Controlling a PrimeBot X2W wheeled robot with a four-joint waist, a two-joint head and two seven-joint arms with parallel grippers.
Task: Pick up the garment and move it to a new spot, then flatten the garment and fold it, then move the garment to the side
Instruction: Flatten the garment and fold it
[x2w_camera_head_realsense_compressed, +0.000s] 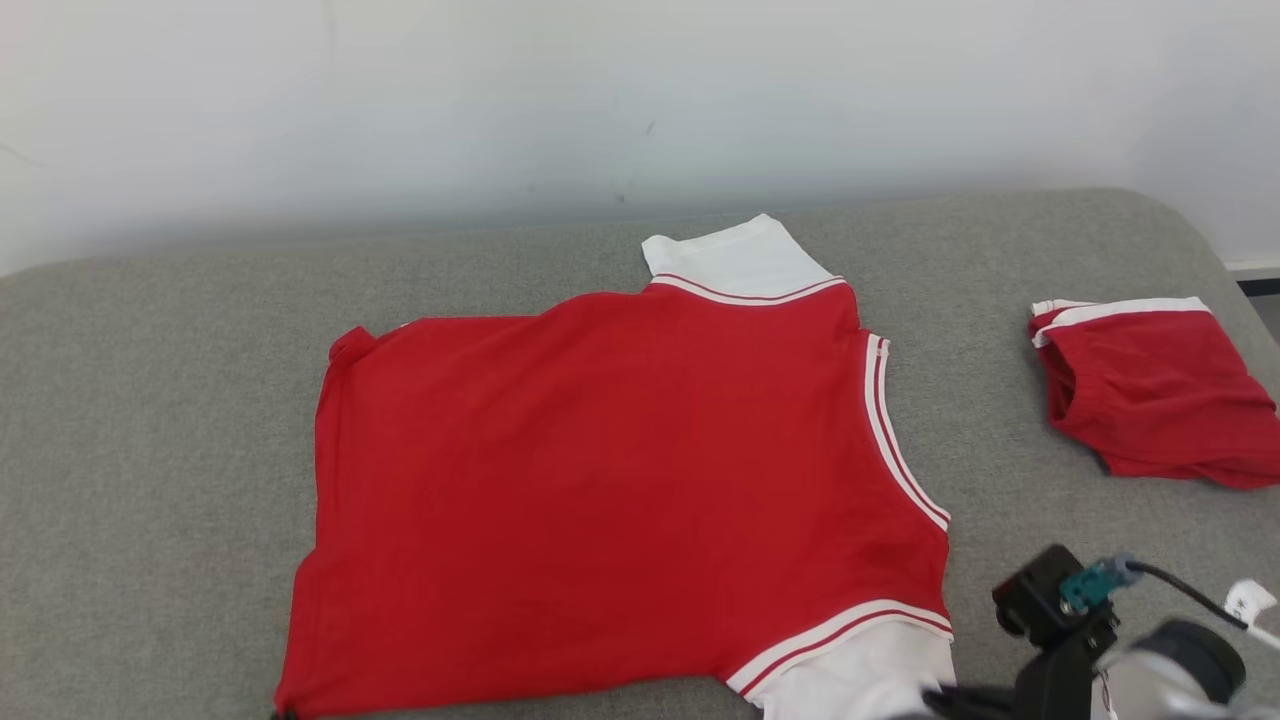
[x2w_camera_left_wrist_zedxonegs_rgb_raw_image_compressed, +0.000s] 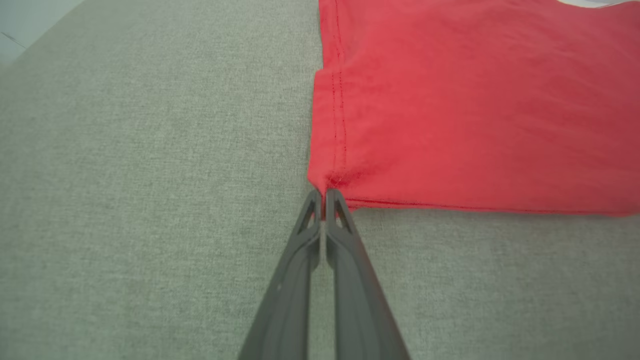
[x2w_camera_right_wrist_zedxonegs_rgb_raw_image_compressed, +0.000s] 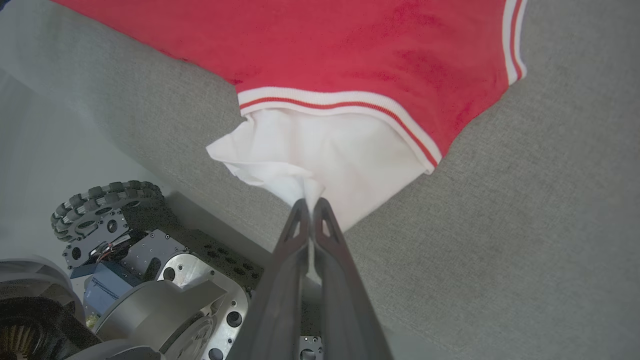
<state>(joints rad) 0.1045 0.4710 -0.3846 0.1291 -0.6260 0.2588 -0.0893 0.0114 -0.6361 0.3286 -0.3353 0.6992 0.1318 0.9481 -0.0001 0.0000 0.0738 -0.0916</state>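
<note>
The garment (x2w_camera_head_realsense_compressed: 620, 480) is a red top with white sleeves and striped trim, spread nearly flat on the grey padded table (x2w_camera_head_realsense_compressed: 150, 400). In the left wrist view my left gripper (x2w_camera_left_wrist_zedxonegs_rgb_raw_image_compressed: 323, 192) is shut on the near corner of the garment's (x2w_camera_left_wrist_zedxonegs_rgb_raw_image_compressed: 475, 100) red hem, low on the table. My right gripper (x2w_camera_right_wrist_zedxonegs_rgb_raw_image_compressed: 311, 202) is shut on the bunched edge of the white sleeve (x2w_camera_right_wrist_zedxonegs_rgb_raw_image_compressed: 350, 150), which is pulled toward the table's front edge. In the head view, the right wrist (x2w_camera_head_realsense_compressed: 1070, 620) sits at the lower right, beside that sleeve (x2w_camera_head_realsense_compressed: 860, 680).
A second red piece with white trim (x2w_camera_head_realsense_compressed: 1150, 390) lies folded at the table's right end. A pale wall rises behind the table. Below the front edge, the right wrist view shows my base and a roller wheel (x2w_camera_right_wrist_zedxonegs_rgb_raw_image_compressed: 100, 210).
</note>
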